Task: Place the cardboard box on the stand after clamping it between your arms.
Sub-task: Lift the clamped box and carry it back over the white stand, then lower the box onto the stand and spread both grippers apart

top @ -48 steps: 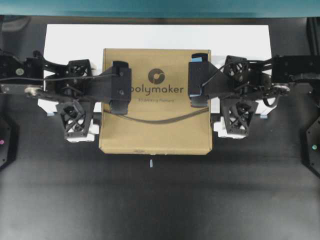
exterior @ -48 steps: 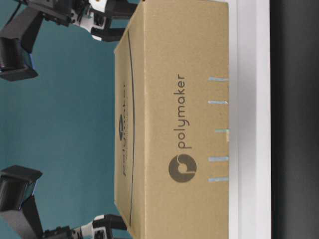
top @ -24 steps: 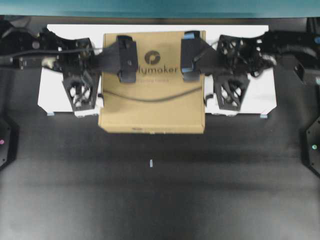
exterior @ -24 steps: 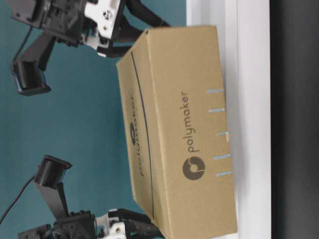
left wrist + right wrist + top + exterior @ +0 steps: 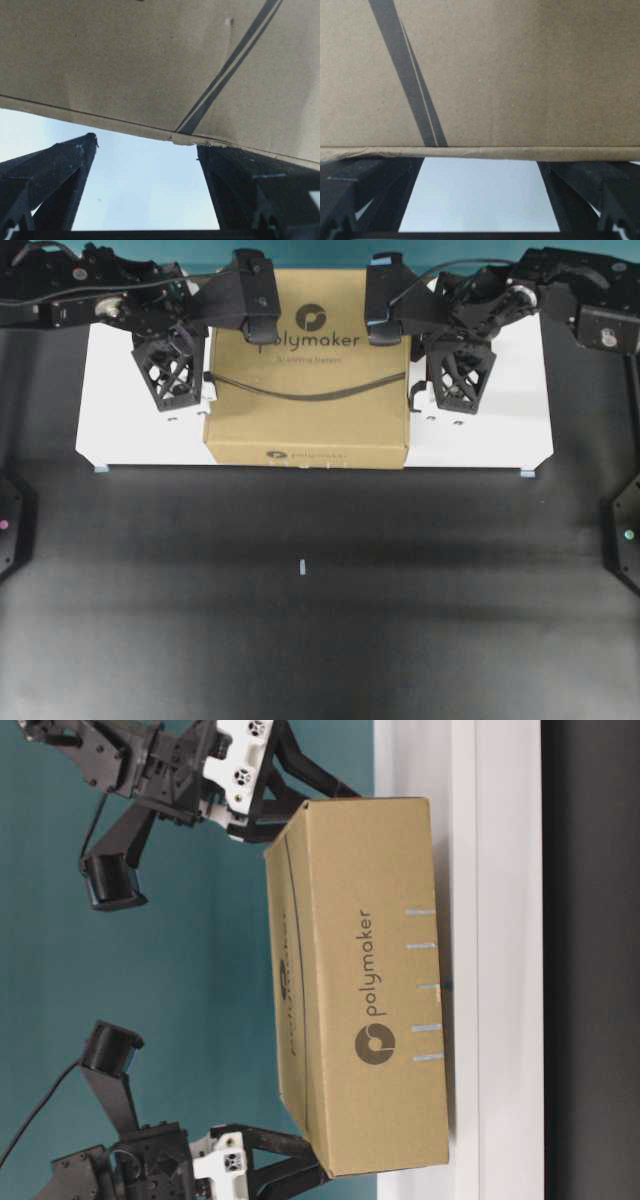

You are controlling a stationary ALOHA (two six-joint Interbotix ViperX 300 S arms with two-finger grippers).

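Since a second ago the box [image 5: 306,390] has travelled back over the stand [image 5: 500,435], squeezed between both hands, left [image 5: 170,375] and right [image 5: 457,375], fingers spread. Uneven side pressure could let it slip.

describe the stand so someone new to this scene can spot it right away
In the overhead view, a black tabletop fills most of the picture. Along its far edge lies the stand, a wide, low white platform with a brown cardboard box in its middle and a black arm on each side. It is the only white, flat surface there, sticking out well past the box on both sides.
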